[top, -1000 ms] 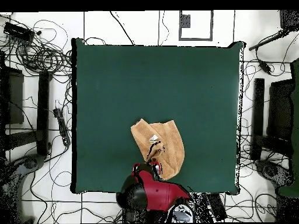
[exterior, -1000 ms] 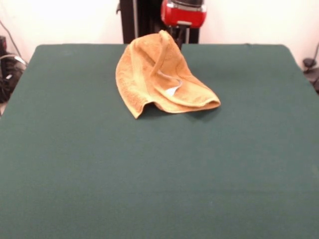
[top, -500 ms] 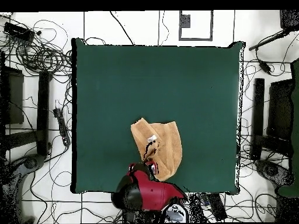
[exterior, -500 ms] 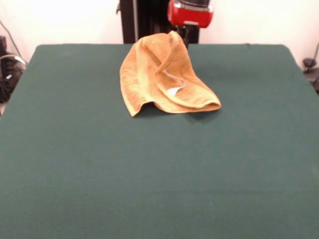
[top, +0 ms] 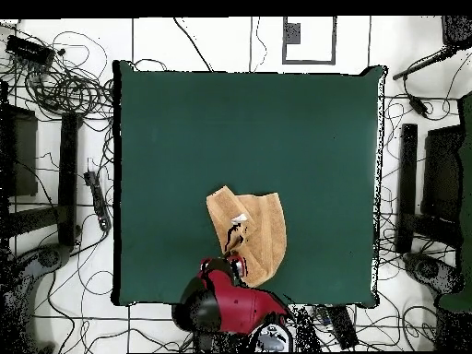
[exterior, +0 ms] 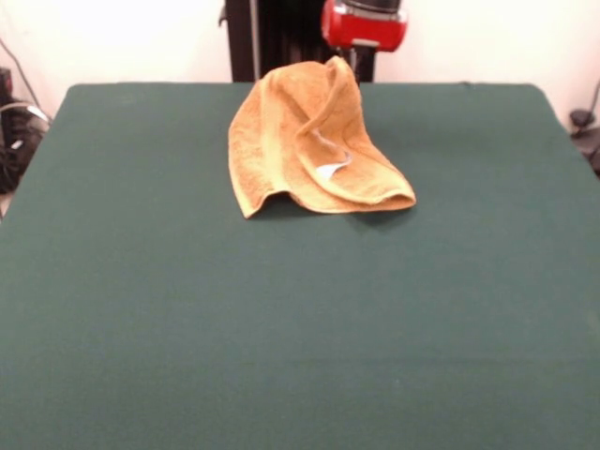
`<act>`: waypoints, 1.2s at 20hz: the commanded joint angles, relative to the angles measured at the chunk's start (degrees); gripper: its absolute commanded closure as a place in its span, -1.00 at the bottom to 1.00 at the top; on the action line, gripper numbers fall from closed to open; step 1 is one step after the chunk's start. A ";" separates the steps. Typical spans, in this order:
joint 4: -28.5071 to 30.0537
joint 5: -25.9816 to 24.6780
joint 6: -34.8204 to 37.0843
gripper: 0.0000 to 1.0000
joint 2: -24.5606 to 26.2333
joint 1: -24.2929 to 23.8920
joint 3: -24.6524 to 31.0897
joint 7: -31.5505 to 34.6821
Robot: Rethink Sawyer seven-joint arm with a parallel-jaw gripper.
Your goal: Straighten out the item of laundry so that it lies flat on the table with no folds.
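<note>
One towel [exterior: 305,145]: golden-orange, drawn up into a peak at the far side of the table [exterior: 281,328] — its lower hem resting on the cloth, white tag [exterior: 325,172] showing.
Gripper [exterior: 349,66]: hidden behind the peak; apparently pinching that corner, hence the tent shape — grip cannot be told.
Folds: several remain.

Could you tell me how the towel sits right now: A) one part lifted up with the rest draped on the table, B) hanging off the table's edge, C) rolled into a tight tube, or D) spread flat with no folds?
A: the towel rises to a peak under the arm, its lower folds resting on the table.
</note>
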 commanded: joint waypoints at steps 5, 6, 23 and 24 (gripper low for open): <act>1.55 5.89 0.25 -1.00 2.42 3.67 6.59 15.98; 1.56 6.13 0.21 -1.00 2.44 3.91 6.56 16.05; 1.59 9.20 0.08 -1.00 2.88 5.92 7.06 16.06; 1.61 9.33 -0.04 -1.00 2.89 5.97 7.08 16.09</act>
